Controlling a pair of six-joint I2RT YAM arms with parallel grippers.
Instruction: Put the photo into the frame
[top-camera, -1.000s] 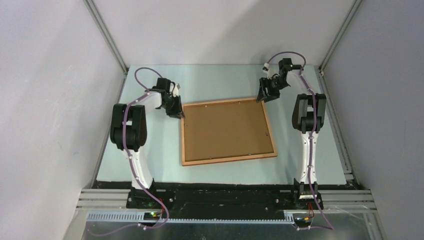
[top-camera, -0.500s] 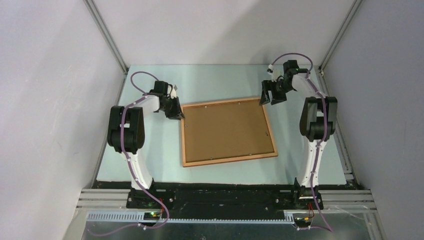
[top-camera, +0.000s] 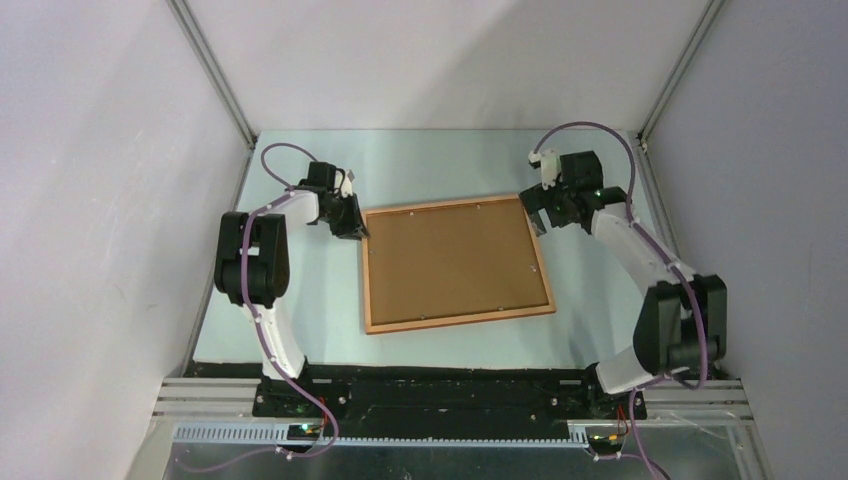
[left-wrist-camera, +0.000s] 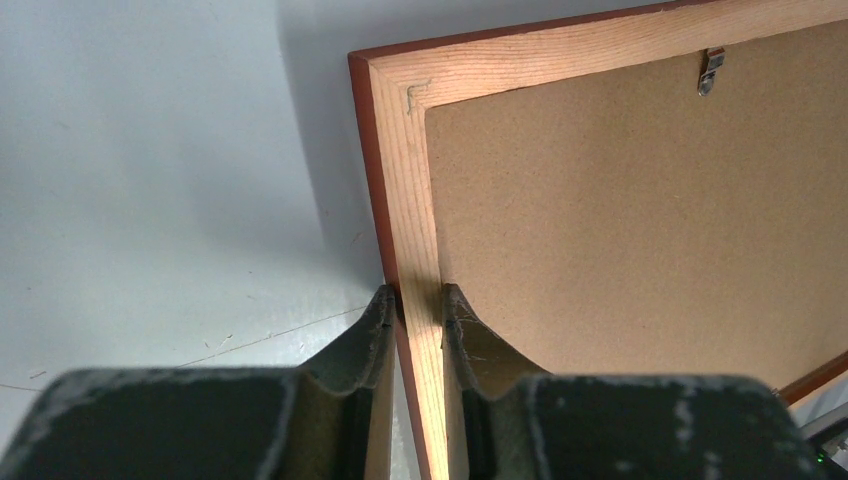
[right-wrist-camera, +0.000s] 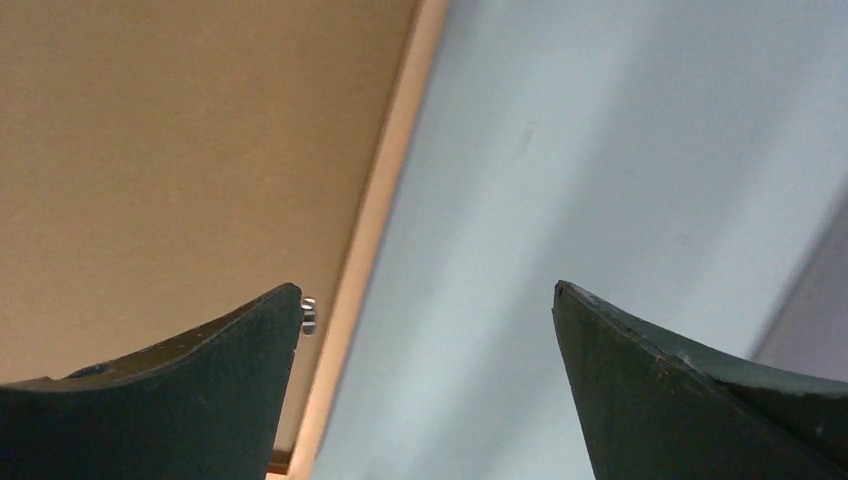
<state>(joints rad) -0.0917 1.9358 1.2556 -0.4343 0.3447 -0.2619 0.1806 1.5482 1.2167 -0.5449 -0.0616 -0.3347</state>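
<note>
**Pinning the frame (top-camera: 460, 316) by its left rail, right pincer (top-camera: 538, 213) spread wide**

Your left pincer (left-wrist-camera: 415, 300) is clamped across the pale, grainy wooden rail near the far-left corner, probably to steady the frame. It lies face down on the smooth pale worktop (top-camera: 420, 165), with a flat brown fibreboard backing board (top-camera: 450, 260) seated inside and a small metal clip (left-wrist-camera: 710, 72) at its edge. The right pincer hangs open, well above the frame near the right rail. The photo is out of sight, perhaps beneath that board.
</note>
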